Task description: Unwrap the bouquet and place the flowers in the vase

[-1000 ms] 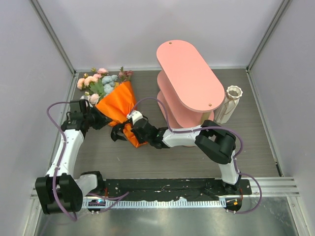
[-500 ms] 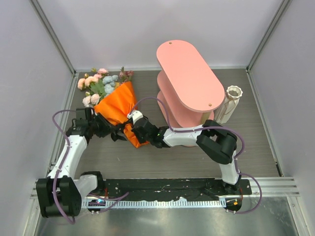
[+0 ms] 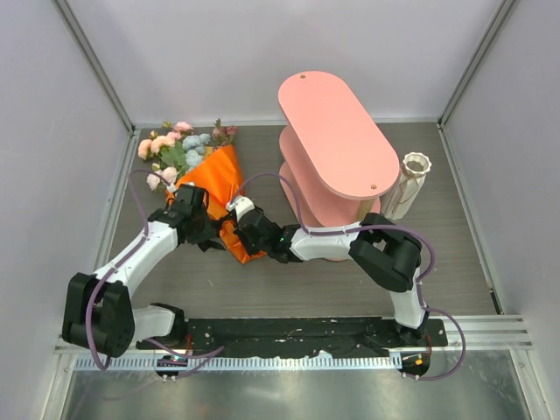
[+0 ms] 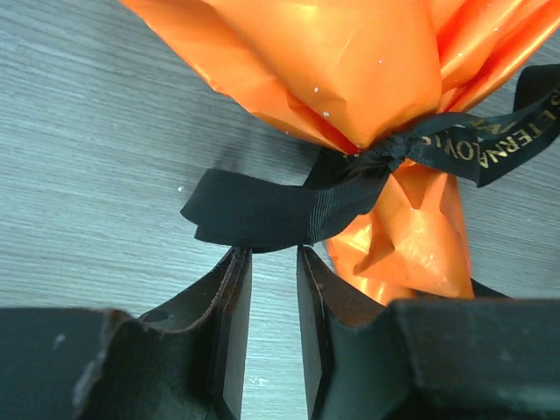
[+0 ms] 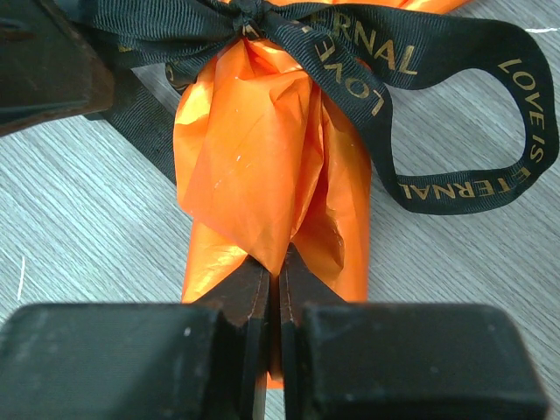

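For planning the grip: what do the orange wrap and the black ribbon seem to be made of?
Orange wrap: looks like thin glossy paper or plastic film; it creases sharply and shines.
Black ribbon: apparently woven ribbed fabric, matte, with gold printed letters.

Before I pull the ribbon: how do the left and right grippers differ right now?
The left gripper is open, holding nothing; the right gripper is shut on the orange paper. The left gripper faces a loose end of the black ribbon; the right gripper grips past the knot. Both are at the tied end of the bouquet.
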